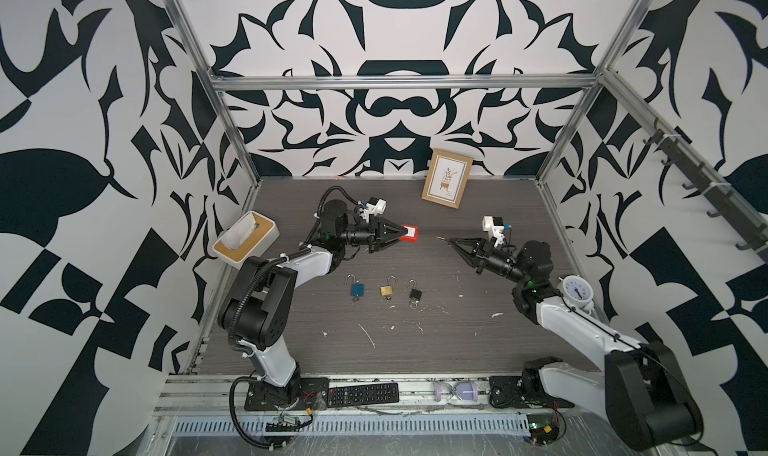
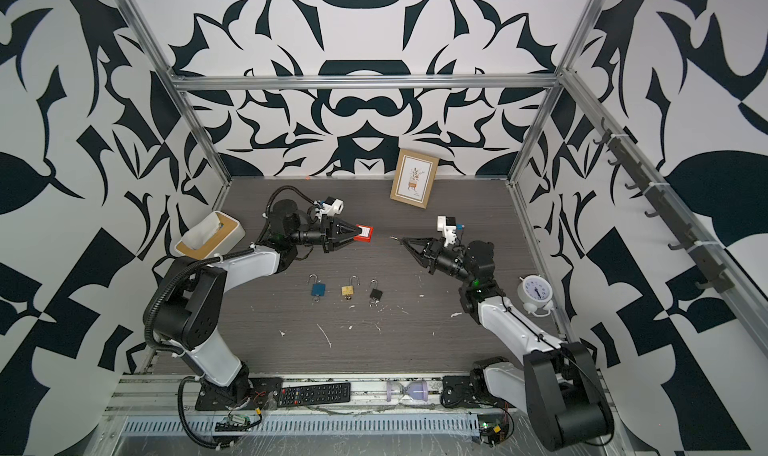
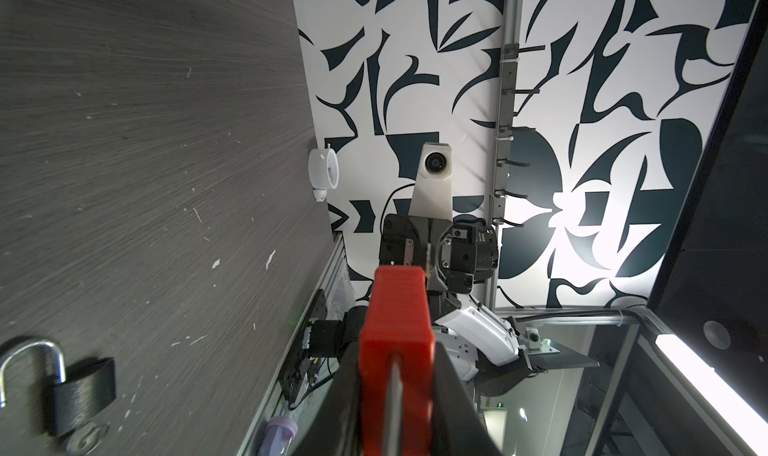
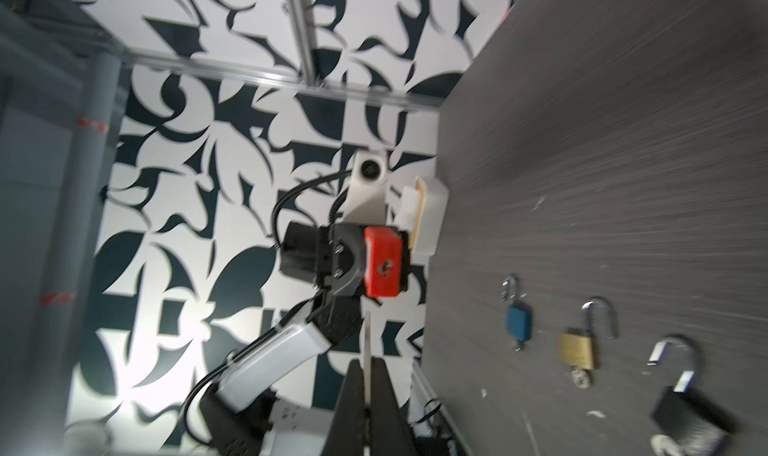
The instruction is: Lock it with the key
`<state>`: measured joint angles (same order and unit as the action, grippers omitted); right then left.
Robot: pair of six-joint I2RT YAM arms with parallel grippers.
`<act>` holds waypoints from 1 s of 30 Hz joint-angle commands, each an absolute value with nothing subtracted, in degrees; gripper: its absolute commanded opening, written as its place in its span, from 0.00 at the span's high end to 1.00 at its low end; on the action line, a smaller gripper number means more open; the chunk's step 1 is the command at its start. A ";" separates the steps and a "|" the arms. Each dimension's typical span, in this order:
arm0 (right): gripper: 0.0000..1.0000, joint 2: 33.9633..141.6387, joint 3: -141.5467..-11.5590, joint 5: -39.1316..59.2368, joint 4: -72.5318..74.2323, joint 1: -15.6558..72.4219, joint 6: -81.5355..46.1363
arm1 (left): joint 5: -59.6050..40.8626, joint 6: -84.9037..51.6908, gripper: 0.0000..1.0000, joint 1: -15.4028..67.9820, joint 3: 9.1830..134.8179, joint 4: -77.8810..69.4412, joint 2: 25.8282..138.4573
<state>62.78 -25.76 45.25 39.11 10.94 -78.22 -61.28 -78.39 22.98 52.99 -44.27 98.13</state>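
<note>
Now left jaws pinch red padlock, keyhole toward key; right jaws pinch key, tip toward padlock.

On my screen the counter reads as matt grey wood grain, scuffed with white flecks. The red padlock looks like matt moulded plastic, ridged along its side. The brass padlock has a dull metal sheen. Its shackle gleams like polished steel, as do those of the blue padlock and the black padlock. The key looks like thin bare metal.
</note>
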 commanded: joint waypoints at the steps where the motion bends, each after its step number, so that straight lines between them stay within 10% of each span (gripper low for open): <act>1: 1.00 57.11 -27.46 30.81 12.01 10.90 -61.99 | -57.20 -72.18 1.00 22.85 51.16 -39.99 96.85; 30: 1.00 60.46 -7.81 -5.37 28.09 17.90 -77.75 | -51.70 -61.28 1.00 27.85 52.27 -30.81 98.22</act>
<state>59.40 -8.60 -0.45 24.64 16.80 -75.61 -51.88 -61.76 27.46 52.25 -28.95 98.06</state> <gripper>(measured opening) 0.047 0.248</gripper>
